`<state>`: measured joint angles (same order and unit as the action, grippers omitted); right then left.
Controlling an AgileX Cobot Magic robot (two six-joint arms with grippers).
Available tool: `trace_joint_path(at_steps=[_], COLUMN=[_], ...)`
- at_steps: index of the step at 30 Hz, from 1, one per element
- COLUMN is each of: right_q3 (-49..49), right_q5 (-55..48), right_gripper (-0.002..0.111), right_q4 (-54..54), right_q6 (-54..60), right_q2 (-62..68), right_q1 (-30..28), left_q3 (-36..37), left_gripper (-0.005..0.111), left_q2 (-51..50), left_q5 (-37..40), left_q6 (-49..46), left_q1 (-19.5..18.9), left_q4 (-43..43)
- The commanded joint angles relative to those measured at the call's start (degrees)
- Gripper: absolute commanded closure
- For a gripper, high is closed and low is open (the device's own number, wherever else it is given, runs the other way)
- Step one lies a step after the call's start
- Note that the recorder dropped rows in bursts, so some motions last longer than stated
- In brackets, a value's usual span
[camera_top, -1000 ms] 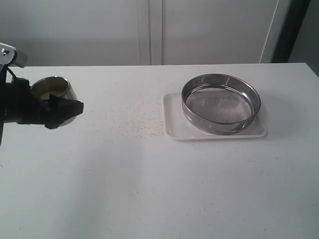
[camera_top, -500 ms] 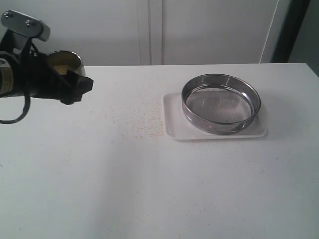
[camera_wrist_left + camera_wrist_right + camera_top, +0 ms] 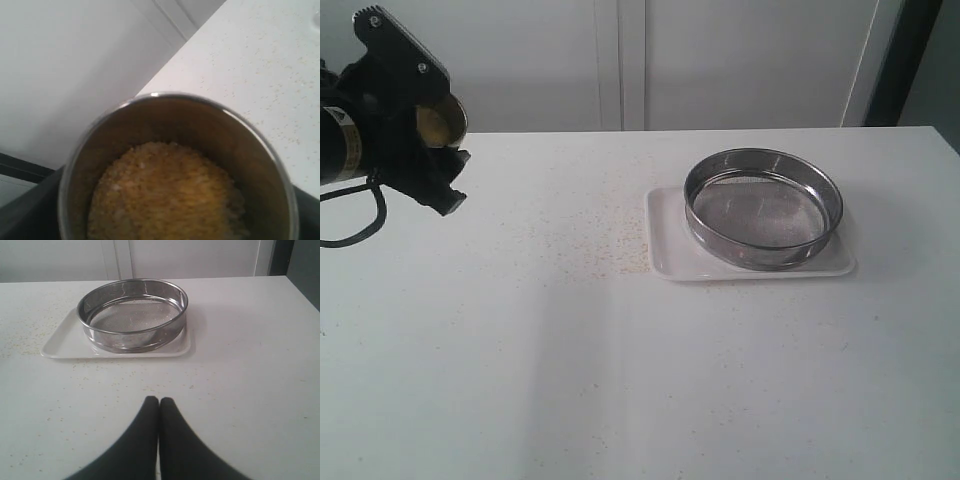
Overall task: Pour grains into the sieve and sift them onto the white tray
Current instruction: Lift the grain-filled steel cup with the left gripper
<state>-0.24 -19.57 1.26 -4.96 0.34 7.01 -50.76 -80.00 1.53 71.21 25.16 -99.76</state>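
Observation:
My left gripper [image 3: 425, 130] is shut on a small steel cup [image 3: 442, 122], held above the table's far left and tilted. Golden-yellow grains [image 3: 165, 195] fill the cup's [image 3: 240, 145] bottom in the left wrist view, with dark fingers [image 3: 20, 215] at its sides. Well to the right, the wide steel sieve [image 3: 750, 252] rests on the white tray [image 3: 665, 250]; its mesh looks bare. In the right wrist view my right gripper [image 3: 159, 401] is shut on nothing, low over the table, a stretch away from the sieve [image 3: 132, 337] and tray [image 3: 65, 345].
Spilled grains [image 3: 610, 245] speckle the white tabletop [image 3: 620, 380] just left of the tray. A pale wall with cabinet panels stands behind the table's far edge. A dark vertical strip [image 3: 900, 60] rises at the back right.
My left gripper has carried the cup higher and turned it so it tilts. The sieve and tray have not moved.

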Motion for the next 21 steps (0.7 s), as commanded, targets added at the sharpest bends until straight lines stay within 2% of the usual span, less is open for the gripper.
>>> trace_joint_path(at_steps=[1, 8, 19, 21], right_q3=[0.2, 0.2, 0.2, 0.2], right_q5=[0.2, 0.3, 0.3, 0.3], right_gripper=[0.108, 0.108, 0.108, 0.108], right_q4=[-0.2, -0.2, -0.2, -0.2], right_q6=[-0.1, -0.1, -0.1, -0.1], right_q2=[-0.3, -0.3, -0.3, -0.3], right_q1=[-0.2, -0.2, -0.2, -0.2], left_q3=[-0.6, -0.6, -0.6, -0.6], left_gripper=[0.107, 0.107, 0.107, 0.107], left_q2=[0.5, 0.5, 0.6, 0.6], left_q5=[0.8, -8.6, -7.7, -7.6], left_q6=[1.2, 9.5, 10.0, 7.2], left_q1=[0.2, 0.2, 0.2, 0.1], left_q4=[0.0, 2.7, 8.2, 13.1])
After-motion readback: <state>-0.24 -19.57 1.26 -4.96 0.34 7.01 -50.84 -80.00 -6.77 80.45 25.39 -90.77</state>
